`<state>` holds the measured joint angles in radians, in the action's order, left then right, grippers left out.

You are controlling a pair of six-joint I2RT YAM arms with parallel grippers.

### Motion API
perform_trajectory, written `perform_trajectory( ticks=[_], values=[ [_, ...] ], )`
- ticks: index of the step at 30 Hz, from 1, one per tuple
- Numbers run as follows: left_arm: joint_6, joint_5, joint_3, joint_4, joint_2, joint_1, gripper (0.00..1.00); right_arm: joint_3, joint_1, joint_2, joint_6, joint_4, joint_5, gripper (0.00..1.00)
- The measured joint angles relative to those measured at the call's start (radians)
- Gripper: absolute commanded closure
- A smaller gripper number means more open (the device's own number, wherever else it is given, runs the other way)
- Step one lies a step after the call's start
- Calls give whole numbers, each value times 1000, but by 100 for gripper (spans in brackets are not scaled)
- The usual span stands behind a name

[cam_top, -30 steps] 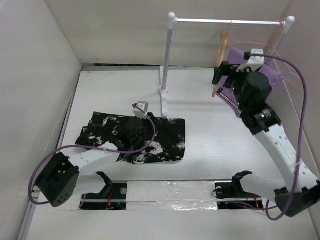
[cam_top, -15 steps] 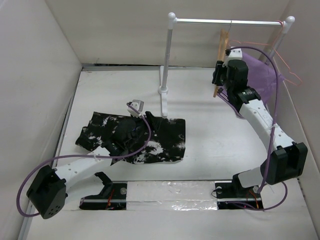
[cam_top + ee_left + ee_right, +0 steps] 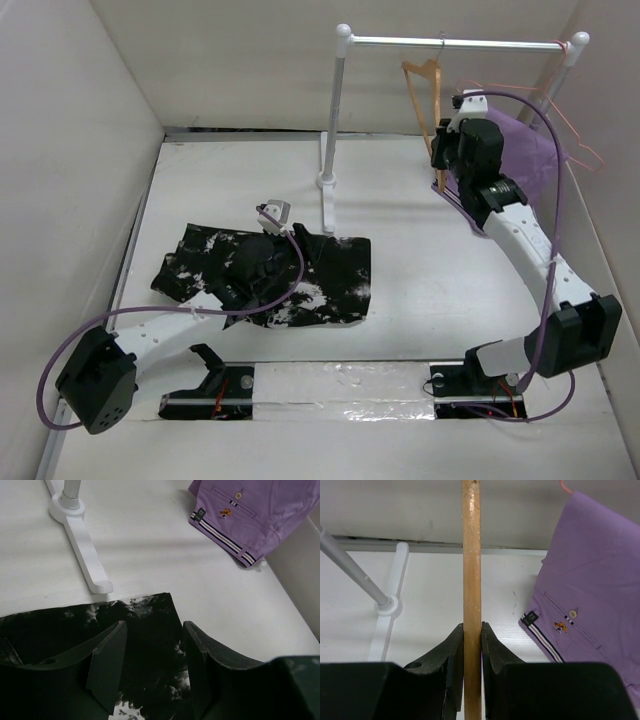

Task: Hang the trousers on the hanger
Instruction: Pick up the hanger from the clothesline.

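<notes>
The trousers, black with white speckles, lie flat on the table left of centre. My left gripper stands over them, open; in the left wrist view its fingers straddle the trousers' dark edge without pinching it. The tan wooden hanger hangs by its metal hook from the white rail. My right gripper is shut on its lower end. In the right wrist view the hanger runs upright between the pressed jaws of that gripper.
A white clothes rack stands at the back, its post foot close behind the trousers. A purple cloth hangs on pink wire hangers at the right end. White walls enclose the table.
My right gripper has shut on the hanger, which has swung round to show its triangle. The right arm has shifted. My left jaws have spread a little wider above the trousers.
</notes>
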<state>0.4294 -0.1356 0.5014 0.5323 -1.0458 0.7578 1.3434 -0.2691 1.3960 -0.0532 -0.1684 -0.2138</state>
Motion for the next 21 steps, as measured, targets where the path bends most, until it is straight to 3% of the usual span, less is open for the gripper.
perform_trajectory(
  ticks=[8,21],
  values=[
    [-2,-2,0,12,-25,0,53,-88,-22,-208,17,59,2,100],
    [-3,13,0,35,-65,0,48,-321,-24,-238,11,125,34,100]
  ],
)
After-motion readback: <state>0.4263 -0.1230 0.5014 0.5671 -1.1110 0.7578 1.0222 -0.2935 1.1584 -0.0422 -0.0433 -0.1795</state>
